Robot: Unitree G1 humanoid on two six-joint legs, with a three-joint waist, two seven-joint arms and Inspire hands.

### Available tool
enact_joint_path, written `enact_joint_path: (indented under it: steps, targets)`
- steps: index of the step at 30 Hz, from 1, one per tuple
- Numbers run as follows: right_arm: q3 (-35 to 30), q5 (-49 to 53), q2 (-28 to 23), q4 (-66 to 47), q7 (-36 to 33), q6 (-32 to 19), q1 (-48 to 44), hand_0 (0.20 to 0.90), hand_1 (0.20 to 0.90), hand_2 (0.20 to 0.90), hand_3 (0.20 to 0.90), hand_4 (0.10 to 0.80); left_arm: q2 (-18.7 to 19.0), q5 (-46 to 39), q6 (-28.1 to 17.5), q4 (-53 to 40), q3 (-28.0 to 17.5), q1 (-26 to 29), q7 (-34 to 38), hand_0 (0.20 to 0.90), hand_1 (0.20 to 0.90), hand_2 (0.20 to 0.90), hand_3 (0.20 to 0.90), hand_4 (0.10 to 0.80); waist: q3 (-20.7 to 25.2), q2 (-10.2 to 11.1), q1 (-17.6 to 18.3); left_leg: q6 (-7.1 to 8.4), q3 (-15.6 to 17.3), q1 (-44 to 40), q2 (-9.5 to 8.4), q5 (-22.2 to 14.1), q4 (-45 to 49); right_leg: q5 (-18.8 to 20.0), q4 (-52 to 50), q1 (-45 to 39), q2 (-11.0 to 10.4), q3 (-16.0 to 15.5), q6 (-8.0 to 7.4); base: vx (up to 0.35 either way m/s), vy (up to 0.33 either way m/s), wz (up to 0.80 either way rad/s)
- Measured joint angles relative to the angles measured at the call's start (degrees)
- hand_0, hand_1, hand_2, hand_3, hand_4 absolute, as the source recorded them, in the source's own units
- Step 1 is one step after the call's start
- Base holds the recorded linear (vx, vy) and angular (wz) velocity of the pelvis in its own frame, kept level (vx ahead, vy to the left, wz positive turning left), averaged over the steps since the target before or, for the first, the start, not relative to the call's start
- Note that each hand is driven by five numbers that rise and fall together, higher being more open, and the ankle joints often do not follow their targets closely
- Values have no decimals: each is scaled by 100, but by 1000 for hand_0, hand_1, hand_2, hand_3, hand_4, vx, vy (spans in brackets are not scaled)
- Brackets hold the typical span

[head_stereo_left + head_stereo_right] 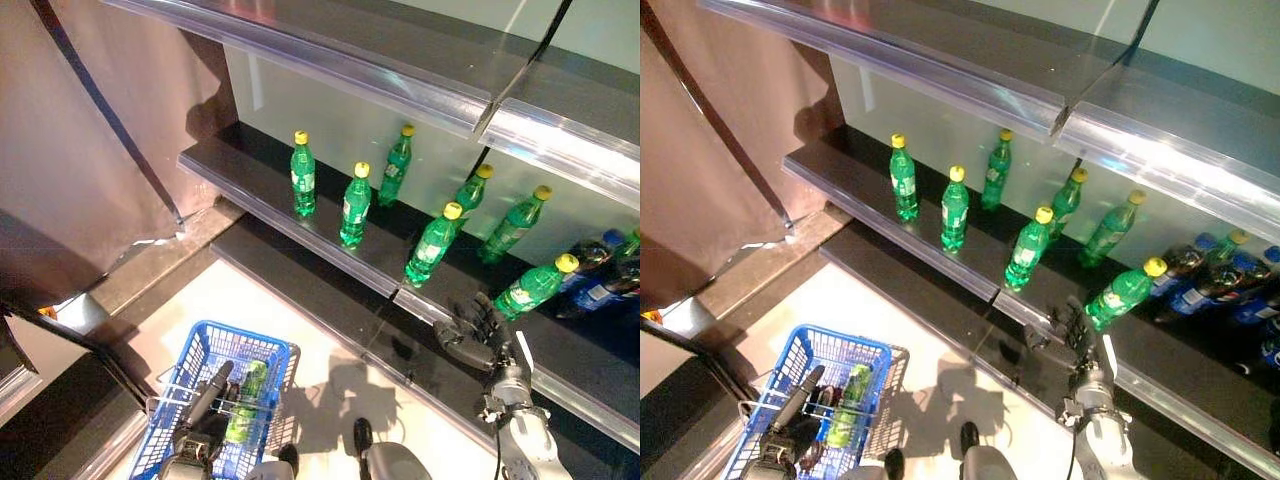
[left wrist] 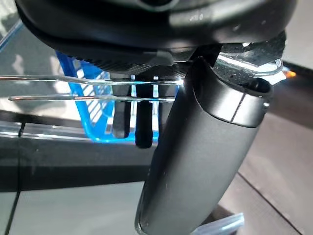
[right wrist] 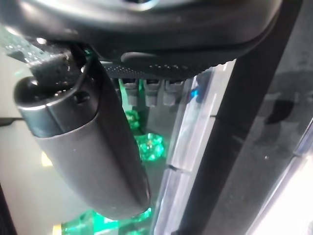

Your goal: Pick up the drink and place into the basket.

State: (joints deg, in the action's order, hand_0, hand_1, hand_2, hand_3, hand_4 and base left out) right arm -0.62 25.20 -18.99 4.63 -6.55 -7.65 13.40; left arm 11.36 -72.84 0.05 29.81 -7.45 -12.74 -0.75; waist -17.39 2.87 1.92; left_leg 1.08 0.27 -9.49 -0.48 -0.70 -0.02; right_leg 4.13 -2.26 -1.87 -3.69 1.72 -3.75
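A green bottle (image 1: 246, 400) lies inside the blue wire basket (image 1: 263, 351), lower left of frame.

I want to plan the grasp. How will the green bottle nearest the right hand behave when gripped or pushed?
The green bottle is tall and narrow, so a push could tip it. Its round, glossy body may then roll or slip. The right hand, open below it, touches nothing.

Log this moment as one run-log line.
left hand shut on basket handle | right hand open, near green bottle on shelf | two bottles in basket
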Motion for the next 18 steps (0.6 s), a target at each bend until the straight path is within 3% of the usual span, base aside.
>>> enact_joint_path:
  steps: [8, 12, 15, 16, 18]
  targets:
    - [16, -46, -135, 53, 68, -1, -314, 900, 900, 900, 900, 800, -157, -5, -188, 69, 0, -20, 0, 300, 300, 300, 200, 100, 17, -9, -39, -17, -135, -24, -35, 20, -19, 23, 133, -148, -63, -142, -23, -44, 114, 10]
    - [10, -46, -120, 259, -34, -17, -393, 900, 900, 900, 900, 800, -206, -1, -177, 161, 8, -10, -8, 300, 300, 300, 200, 100, 9, -21, -12, -101, -226, 12, -151, -44, 148, -158, -177, -128, -215, -172, -94, -41, 167, 14]
    - [-31, -46, -98, 401, -295, -99, -359, 900, 900, 900, 900, 800, -207, -1, -116, 359, 48, 69, -68, 300, 300, 300, 200, 100, -41, -32, 103, -369, -251, 199, -418, -333, 673, -480, -1091, 168, -475, -186, -286, -44, 152, 18]
    - [-31, -48, -106, 410, -322, -106, -373, 900, 900, 900, 900, 800, -211, -1, -100, 390, 63, 89, -69, 300, 300, 300, 200, 100, -69, -54, 110, -363, -252, 213, -438, -379, 737, -486, -1314, 263, -488, -157, -299, 43, 106, 12]
    - [-13, -58, -98, 419, -376, -114, -351, 900, 900, 900, 900, 800, -195, 1, -46, 430, 158, 99, -72, 300, 300, 300, 200, 100, -139, -162, 133, -484, -229, 232, -466, -433, 890, -380, -2364, 860, -530, -148, -519, 129, 26, -5]
